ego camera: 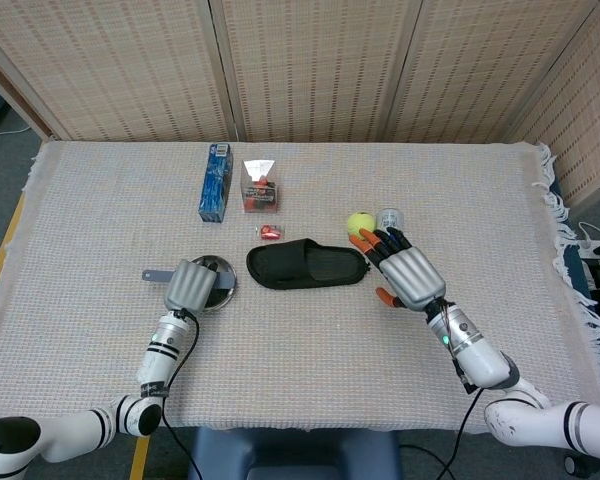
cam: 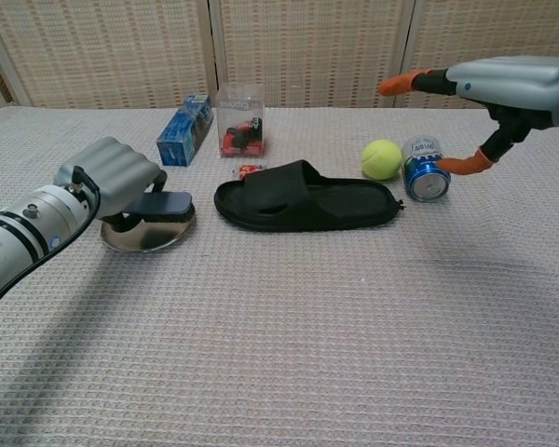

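Right hand [cam: 503,88] hovers fingers spread, empty, over the blue can [cam: 425,170], which lies on its side beside the tennis ball [cam: 381,158]. Left hand [cam: 121,177] rests on the metal dish [cam: 147,234], closure unclear. Chest view shows the can plainly; head view mostly hides it behind the fingers [ego camera: 385,240]

My left hand [cam: 121,177] rested over a shiny round metal dish [cam: 147,235], seemingly gripping a dark utensil lying across it. My right hand [cam: 503,88] hovered with fingers spread above a blue aluminium can lying on its side [cam: 425,179], beside a yellow-green tennis ball [cam: 381,159] and a black rubber slide sandal [cam: 303,200].
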You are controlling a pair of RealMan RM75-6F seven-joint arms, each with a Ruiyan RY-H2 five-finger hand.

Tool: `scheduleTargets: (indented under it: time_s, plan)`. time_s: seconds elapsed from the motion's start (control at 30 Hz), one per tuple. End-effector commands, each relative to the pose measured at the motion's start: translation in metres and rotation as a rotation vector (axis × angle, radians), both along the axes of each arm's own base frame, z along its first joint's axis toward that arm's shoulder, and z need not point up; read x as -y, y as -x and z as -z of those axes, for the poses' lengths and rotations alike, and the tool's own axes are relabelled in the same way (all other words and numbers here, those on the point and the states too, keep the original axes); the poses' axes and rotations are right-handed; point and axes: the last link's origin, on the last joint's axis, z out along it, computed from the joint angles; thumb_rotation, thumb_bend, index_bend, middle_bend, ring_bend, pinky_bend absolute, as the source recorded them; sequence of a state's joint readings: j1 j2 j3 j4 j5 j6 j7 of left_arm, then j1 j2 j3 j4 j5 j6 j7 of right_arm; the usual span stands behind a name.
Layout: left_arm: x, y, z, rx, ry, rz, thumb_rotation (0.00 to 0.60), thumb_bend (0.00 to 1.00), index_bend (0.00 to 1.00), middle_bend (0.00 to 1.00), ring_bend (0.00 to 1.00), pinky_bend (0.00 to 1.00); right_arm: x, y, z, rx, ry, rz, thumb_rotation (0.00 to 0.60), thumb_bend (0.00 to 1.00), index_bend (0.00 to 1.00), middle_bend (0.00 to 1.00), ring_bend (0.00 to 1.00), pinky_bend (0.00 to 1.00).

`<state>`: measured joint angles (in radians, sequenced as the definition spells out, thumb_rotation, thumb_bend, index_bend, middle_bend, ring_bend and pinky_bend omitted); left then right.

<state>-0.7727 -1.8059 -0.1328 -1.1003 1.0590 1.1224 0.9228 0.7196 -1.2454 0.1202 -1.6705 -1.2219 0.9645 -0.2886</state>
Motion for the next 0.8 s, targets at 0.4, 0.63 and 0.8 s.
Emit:
scheduleTargets:
  time_s: [0.4, 0.63, 0.8]
  plan:
    - [0.001, 0.012, -0.002, -0.061, -0.003, -0.092, 0.6, 0.41, 0.14, 0.16, 0.76, 0.98, -0.004, 0.003, 0.001, -0.013, -0.005, 0.016, 0.6, 0.27, 0.0, 0.0, 0.0, 0.0]
    - [0.008, 0.003, -0.012, -0.017, -0.032, -0.084, 0.6, 0.41, 0.11, 0.11, 0.75, 0.99, -0.008, 0.002, -0.01, -0.001, 0.019, 0.013, 0.6, 0.27, 0.0, 0.0, 0.0, 0.0]
    - [0.041, -0.009, -0.057, 0.187, -0.06, -0.034, 0.6, 0.4, 0.08, 0.09, 0.62, 0.94, -0.03, 0.019, -0.033, 0.005, 0.062, 0.038, 0.6, 0.27, 0.0, 0.0, 0.0, 0.0]
